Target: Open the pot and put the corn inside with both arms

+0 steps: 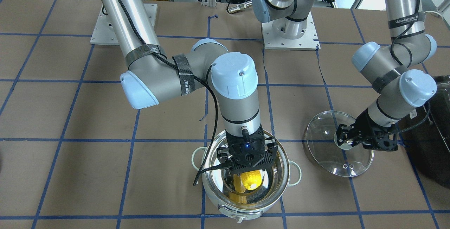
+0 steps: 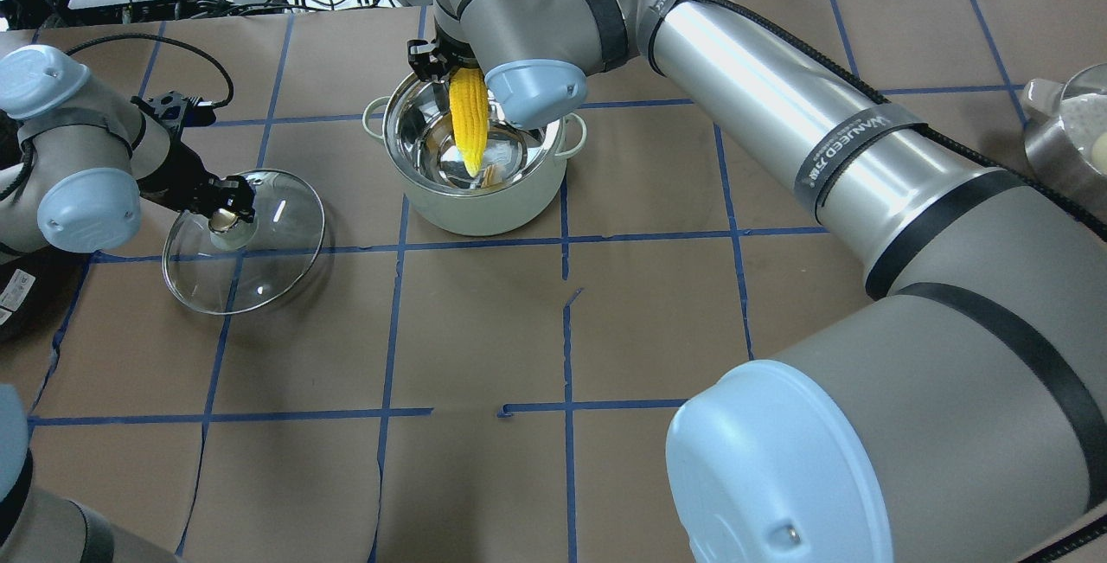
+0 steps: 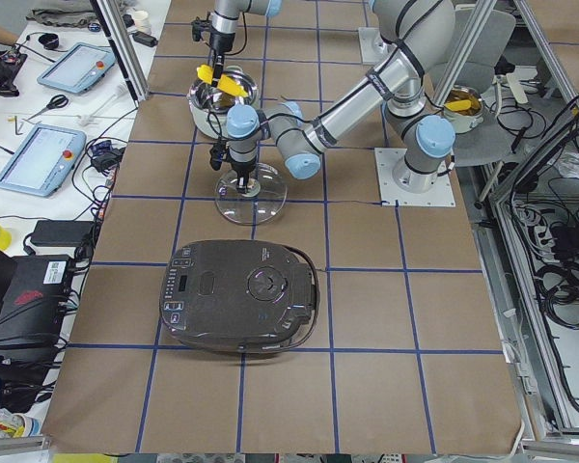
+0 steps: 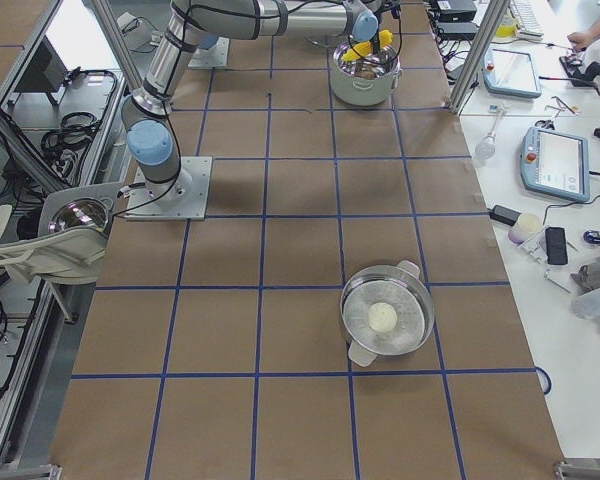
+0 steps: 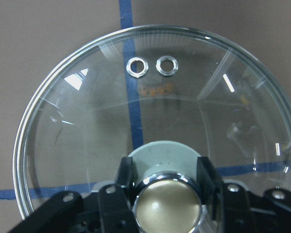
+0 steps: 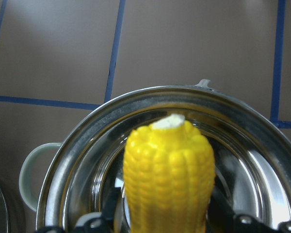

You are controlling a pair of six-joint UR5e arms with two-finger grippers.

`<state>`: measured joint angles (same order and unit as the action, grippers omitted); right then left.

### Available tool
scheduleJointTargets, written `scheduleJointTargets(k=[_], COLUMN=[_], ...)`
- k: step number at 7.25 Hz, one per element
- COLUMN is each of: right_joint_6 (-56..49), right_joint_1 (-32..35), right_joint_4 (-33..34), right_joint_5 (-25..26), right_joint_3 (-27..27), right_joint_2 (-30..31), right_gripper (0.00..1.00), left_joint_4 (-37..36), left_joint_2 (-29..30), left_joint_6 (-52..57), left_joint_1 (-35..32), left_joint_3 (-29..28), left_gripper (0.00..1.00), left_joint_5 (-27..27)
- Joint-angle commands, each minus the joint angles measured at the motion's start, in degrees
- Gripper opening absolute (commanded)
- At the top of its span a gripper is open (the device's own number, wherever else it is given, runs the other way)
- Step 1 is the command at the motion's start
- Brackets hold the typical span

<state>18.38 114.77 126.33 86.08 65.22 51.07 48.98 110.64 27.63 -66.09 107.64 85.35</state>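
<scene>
the corn (image 2: 468,118) is being let go by the fingers of the right gripper (image 1: 246,162), pointing down from it, partly inside the open pot (image 2: 484,200) right below. the cob looks stiff, light and bumpy, so it should not be squashed easily; it is best held by the thick end. well off to the side, the gold knob (image 5: 169,206) of the glass lid (image 2: 259,278) is pinched by the left gripper (image 1: 346,138); glass can be cracked. a flat brown table (image 2: 484,329) with blue lines is underneath, and a big black cooker (image 3: 241,294) is seen beyond the lid.
</scene>
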Motion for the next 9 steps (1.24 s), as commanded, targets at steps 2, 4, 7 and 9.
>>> scheduleJointTargets(k=[2, 4, 7, 9], right_joint_6=[-2.82, -3.44, -5.37, -9.73], right_joint_1=[-0.08, -1.12, -10.13, -19.37], right_joint_4=[-0.56, -11.02, -30.9, -40.52], right_joint_5=[0.06, 0.76, 3.93, 1.29], right_joint_3=[1.4, 2.54, 3.51, 7.61], right_joint_2=[3.06, 9.1, 15.78, 23.78], right_gripper=[1.0, 1.0, 1.0, 1.0], left_joint_4=[-1.25, -0.73, 12.3, 26.71], left_joint_2=[0.19, -0.77, -4.36, -7.61], left_joint_6=[0.14, 0.05, -1.17, -8.77], left_joint_1=[0.0, 0.0, -2.71, -6.92], left_joint_3=[-0.24, -0.94, -8.38, -16.72], left_gripper=[1.0, 1.0, 1.0, 1.0], left_joint_5=[0.52, 0.52, 0.7, 0.79])
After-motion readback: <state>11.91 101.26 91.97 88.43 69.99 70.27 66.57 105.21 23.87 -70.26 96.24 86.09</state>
